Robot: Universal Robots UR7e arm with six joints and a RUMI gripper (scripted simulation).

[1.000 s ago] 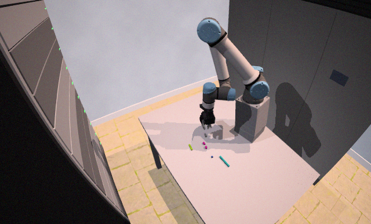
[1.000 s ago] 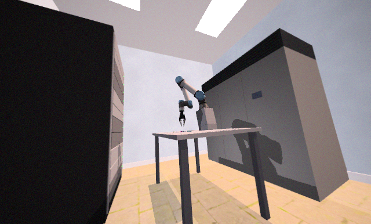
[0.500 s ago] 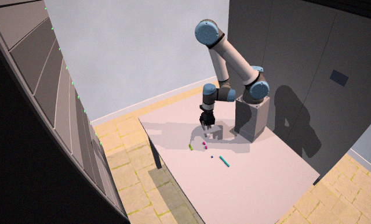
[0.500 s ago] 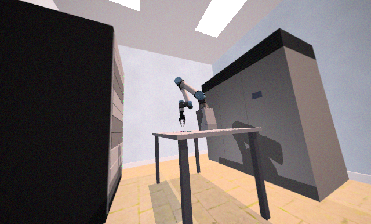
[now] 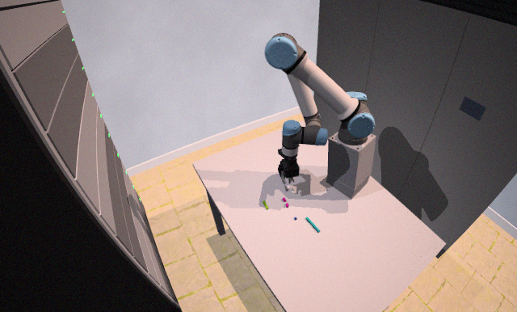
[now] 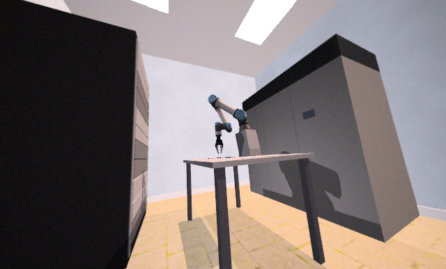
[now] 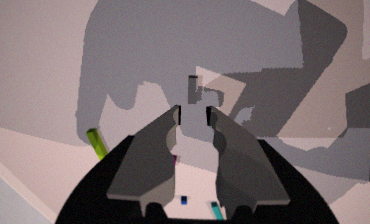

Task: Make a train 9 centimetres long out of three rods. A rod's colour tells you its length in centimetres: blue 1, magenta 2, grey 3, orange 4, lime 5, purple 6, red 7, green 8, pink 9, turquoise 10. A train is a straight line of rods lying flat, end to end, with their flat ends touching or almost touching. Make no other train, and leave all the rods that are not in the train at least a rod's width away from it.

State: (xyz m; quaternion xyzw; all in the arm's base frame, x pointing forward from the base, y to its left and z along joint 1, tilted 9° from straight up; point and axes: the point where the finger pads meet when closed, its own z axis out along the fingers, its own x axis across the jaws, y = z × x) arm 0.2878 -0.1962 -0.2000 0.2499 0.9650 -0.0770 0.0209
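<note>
Gripper (image 5: 289, 185) hangs just above the table (image 5: 345, 263), a bit to the far side of the two magenta rods (image 5: 283, 199) (image 5: 287, 205). Its fingers are pulled in close with only a narrow gap, and nothing's between them, just shadowed tabletop showing through. Both magenta rods lie flat, just beside each other; can't tell if their ends touch. The lime rod (image 5: 266, 204) lies off to their left, apart from them. Nearer and to the right there's the tiny blue rod (image 5: 295, 218), with the turquoise rod (image 5: 313, 225) just right of it.
</note>
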